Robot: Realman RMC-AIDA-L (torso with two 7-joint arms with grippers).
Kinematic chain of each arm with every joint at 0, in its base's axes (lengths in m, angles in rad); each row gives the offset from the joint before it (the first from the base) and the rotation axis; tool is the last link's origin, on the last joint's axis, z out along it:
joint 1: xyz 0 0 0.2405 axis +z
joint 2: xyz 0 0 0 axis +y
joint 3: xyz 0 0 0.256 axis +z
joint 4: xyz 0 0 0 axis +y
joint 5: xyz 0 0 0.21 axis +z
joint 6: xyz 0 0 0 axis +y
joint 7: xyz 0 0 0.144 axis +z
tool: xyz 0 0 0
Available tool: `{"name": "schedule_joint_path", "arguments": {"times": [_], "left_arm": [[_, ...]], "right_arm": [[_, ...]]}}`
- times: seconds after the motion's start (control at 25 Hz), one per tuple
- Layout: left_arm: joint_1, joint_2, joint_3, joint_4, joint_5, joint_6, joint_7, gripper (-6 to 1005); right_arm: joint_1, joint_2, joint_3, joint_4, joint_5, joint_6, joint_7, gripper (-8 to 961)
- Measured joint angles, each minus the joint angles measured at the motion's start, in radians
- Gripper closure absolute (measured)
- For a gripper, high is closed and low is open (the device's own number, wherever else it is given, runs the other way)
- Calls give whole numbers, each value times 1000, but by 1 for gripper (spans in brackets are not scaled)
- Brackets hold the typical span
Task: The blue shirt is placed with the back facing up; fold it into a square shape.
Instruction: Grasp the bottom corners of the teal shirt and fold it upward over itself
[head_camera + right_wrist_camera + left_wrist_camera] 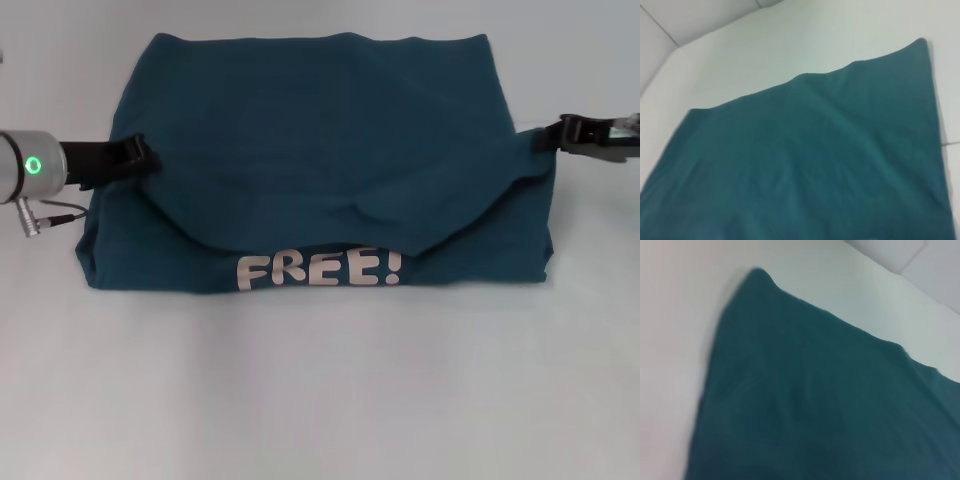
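A: Where was the blue shirt (320, 150)?

B: It lay on the white table (320, 400), partly folded and partly held up by the grippers. An upper layer had been brought over, its loose edge sagging in a curve across the front. Below that edge a strip of the lower layer showed, with the pale lettering "FREE!" (318, 270) on it, so the shirt was not plain.

A: And the left gripper (138, 155)?

B: It was at the shirt's left edge, about halfway along that side. Its dark tip touched the cloth, with the fold running away from it toward the other arm. It had pinched the fabric.

A: The right gripper (560, 132)?

B: It mirrored the first at the shirt's right edge, tip meeting the cloth where the upper layer bulged out. Again, it had pinched the fabric.

A: The wrist cameras?

B: Each showed only teal cloth spreading away over the table.
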Motion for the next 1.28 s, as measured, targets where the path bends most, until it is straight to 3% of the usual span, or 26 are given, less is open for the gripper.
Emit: {"name": "schedule_joint_path", "arguments": {"times": [0.24,0.48,0.88,1.28], "left_arm": [[-19,-4,57,-28,0,-139,9,990],[-33,-2,102,-29,0,-206,10,990],[-85,11,125,-65,26,-259,7,989],[-118,0,125,-107,77,-323,3,982]], "right_arm": [[54,6,-129,79,0,185,0,857],[86,13,-201,97,-1,276,6,851],[112,9,-223,114,-7,329,4,841],[169,13,-238,193,-90,421,8,831]]}}
